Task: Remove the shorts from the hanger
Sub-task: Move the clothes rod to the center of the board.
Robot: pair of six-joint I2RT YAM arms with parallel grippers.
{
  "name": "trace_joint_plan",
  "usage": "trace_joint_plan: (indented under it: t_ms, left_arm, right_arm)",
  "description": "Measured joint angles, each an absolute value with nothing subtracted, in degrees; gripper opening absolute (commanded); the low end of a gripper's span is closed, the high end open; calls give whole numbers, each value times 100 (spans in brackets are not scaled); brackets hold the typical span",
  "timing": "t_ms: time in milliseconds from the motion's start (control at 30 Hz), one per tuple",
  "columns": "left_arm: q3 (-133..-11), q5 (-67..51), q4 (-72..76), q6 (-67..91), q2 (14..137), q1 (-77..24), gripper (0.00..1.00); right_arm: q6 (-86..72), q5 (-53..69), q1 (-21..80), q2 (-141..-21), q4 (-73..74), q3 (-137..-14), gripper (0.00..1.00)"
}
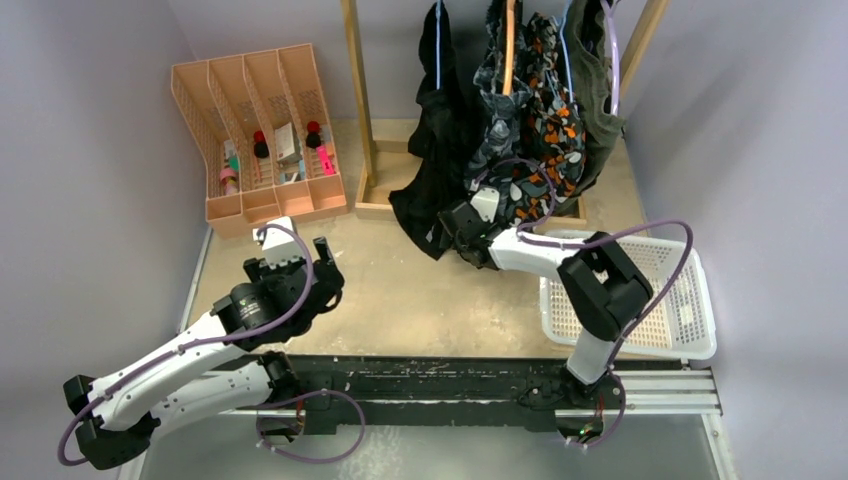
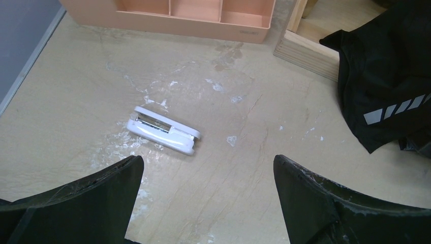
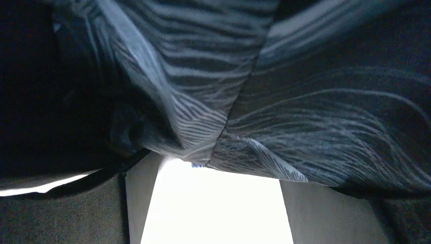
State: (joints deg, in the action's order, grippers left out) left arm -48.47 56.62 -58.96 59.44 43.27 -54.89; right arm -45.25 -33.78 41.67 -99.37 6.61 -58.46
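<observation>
Currently left pincer (image 2: 207,168) gapes wide; right pincer (image 1: 452,232), pressed into patterned shorts (image 3: 315,101), is open too.

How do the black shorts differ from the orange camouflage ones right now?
The black shorts are plain, with reflective grey stripes near one hem; the orange camouflage shorts are covered in orange, white and black patches. The black shorts hang leftmost on the rack; the orange camouflage shorts hang between the blue-grey patterned pair and the olive pair. Both are on hangers, not yet removed.
</observation>
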Motion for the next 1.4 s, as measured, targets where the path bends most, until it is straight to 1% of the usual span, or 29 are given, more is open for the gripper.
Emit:
trace_joint_plan:
  t_ms: [133,300,500,733,1000,1267,1400]
  left_arm:
    - [-4847,5662,-5896,5944,4327,-5489,100]
    - [-4847,5662,-5896,5944,4381,-5489,100]
    - [-4847,5660,-5896,5942,4504,-5489,100]
    - [-4847,5662,-5898,5944,4532,-5489,100]
    - [-4847,5658,-5898,5944,4598,-5489,100]
    - [-4847,5631,-5898,5944,4663,-5489,100]
    - [-4847,5612,-5898,5942,4703,-5489,100]
  right_arm:
    - [-4174,-3457,3881,-10331,19,-5833,82]
    - [-3509,-3483,3570,-10779,-738,-5896,82]
    - [-2862,-3100,3358,-10954,-1000,-6069,82]
    - [-2480,-2845,3057,-11325,-1227,-6499,82]
    - [-2200,-2543,2766,-11279,-1358,-6420,83]
    - [-2023,-2141,2368,-11142,-1142,-6399,82]
    - [-2008,-2130,2283,-10844,-1157,-6112,83]
